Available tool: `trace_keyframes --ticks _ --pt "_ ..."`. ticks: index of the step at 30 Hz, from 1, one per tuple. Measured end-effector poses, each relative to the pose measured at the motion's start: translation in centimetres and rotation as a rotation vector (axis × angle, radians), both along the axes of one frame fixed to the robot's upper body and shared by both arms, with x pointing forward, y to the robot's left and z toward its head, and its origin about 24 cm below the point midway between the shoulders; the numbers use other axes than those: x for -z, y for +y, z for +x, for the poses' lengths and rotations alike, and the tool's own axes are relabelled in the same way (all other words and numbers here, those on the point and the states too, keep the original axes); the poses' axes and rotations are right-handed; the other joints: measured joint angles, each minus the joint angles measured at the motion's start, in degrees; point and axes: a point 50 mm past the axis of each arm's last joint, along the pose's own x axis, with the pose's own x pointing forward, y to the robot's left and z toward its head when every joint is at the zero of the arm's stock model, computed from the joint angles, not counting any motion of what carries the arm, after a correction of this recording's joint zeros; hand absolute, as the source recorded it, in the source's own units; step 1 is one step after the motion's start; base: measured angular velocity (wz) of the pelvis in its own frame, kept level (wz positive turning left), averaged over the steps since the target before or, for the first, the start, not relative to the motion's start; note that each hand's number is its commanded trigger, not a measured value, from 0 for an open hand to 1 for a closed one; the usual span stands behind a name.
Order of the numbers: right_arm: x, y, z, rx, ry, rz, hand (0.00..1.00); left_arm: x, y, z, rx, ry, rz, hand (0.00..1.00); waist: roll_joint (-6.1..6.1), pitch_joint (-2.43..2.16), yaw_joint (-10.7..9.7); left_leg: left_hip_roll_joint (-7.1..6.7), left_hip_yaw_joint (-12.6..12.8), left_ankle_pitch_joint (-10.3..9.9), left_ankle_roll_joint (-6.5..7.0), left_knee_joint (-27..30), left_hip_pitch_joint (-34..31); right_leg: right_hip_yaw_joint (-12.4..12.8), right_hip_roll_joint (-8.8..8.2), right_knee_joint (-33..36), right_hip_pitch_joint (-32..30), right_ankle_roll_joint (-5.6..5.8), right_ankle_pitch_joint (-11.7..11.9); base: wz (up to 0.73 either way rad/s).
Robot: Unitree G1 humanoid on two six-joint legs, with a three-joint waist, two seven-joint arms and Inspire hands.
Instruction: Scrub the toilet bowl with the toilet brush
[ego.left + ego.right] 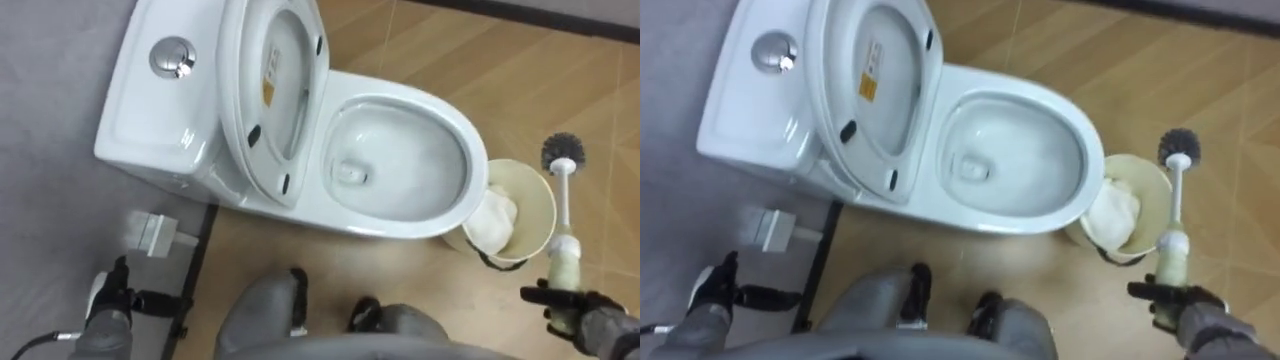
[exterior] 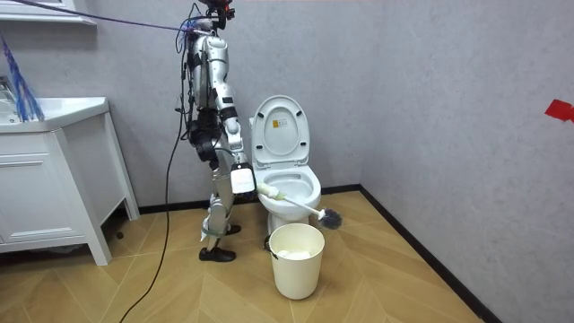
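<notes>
**Q:** Where is the brush, and what holds it?

**A:** The right hand [image 1: 590,322], low on the robot's right, has its fingers curled round the thick pale grip of the toilet brush [image 1: 566,210]. The white shaft points away from the robot. The dark bristle head [image 1: 563,150] is at the far end, over wood floor [image 1: 560,70]. The brush is outside the toilet and apart from the rim of the bowl [image 1: 478,160].

**Q:** What lies along the edges around the bowl?

**A:** The seat and lid [image 1: 270,90] stand raised against the tank [image 1: 140,120], which has a chrome flush button [image 1: 172,57] on top. A cream bin [image 1: 545,205] with white paper [image 1: 495,222] inside stands just beside the front of the bowl. Seen from the head, the bowl's edge overlaps the bin's near rim. The brush shaft runs along the bin's outer edge. On the robot's left, the tank backs onto a grey wall [image 1: 50,90]. A dark skirting strip [image 1: 197,265] marks where the wall meets the floor, and a small white box [image 1: 150,232] is fixed beside it.

**Q:** And the other hand?

**A:** The left hand [image 1: 112,292] shows low on the left, near the skirting strip and touching nothing. I cannot tell how its fingers are set.

**Q:** How much room does the robot have?

**A:** In the room view it stands upright beside the toilet, on the room view's left. A white cabinet [image 2: 45,188] stands well apart, further left. Wood floor spreads around the bin toward the room view's right.
</notes>
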Motion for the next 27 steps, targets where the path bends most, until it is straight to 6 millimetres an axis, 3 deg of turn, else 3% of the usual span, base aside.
trace_keyframes --ticks 3,9,16,20,21,22,27 --pt "0.5 0.8 -1.1 0.009 -0.022 0.02 1.0 -0.5 0.0 -1.1 -0.033 -0.027 0.025 0.0 -0.56 0.09 -0.5 -0.16 0.5 0.0 -0.01 -2.3 5.0 -0.3 0.04 -3.0 5.1 0.37 0.2 0.05" --pt "1.2 2.7 -1.1 -0.025 -0.058 0.052 1.0 -1.0 -1.5 -1.9 -0.066 -0.101 0.059 0.0 -1.53 0.04 -1.5 -0.79 0.3 -0.1 -0.09 -3.5 10.2 -2.0 0.44 -7.4 12.3 0.73 0.4 0.14" --pt "1.1 3.9 0.0 -0.232 -0.072 0.0 1.0 -2.7 -2.3 -2.3 0.085 -0.135 0.246 0.0 -1.99 -0.33 -1.1 -0.88 -1.4 -0.3 -0.54 -5.0 13.1 -3.5 1.09 -10.0 16.3 1.04 0.7 0.16" --pt "1.0 4.4 1.2 -0.364 -0.074 -0.043 1.0 -5.2 -2.8 0.7 0.246 -0.272 0.427 0.0 -2.23 -0.42 0.5 -0.96 -2.4 -0.2 -0.65 -4.7 13.5 -4.9 1.08 -10.0 17.4 0.99 0.7 0.17" --pt "0.9 4.6 1.6 -0.403 -0.079 -0.056 1.0 -5.8 -2.9 1.5 0.275 -0.309 0.462 0.0 -2.63 -0.19 1.3 -0.96 -2.4 -0.2 -0.65 -4.7 13.5 -4.9 1.07 -10.1 17.4 1.0 0.7 0.05" --pt "0.8 4.9 2.2 -0.451 -0.082 -0.072 1.0 -6.5 -3.1 2.3 0.303 -0.351 0.499 0.0 -2.21 -0.41 1.8 -0.94 -2.7 -0.2 -0.68 -4.7 13.4 -5.0 1.28 -10.7 17.6 1.06 0.9 0.0" --pt "0.8 6.2 3.5 -0.689 -0.069 -0.13 1.0 -9.8 -4.3 5.2 0.396 -0.543 0.605 0.0 -2.99 -0.08 2.0 -1.19 -3.5 -0.1 -0.78 -4.4 12.5 -6.0 1.3 -10.9 17.3 1.07 1.0 0.12"
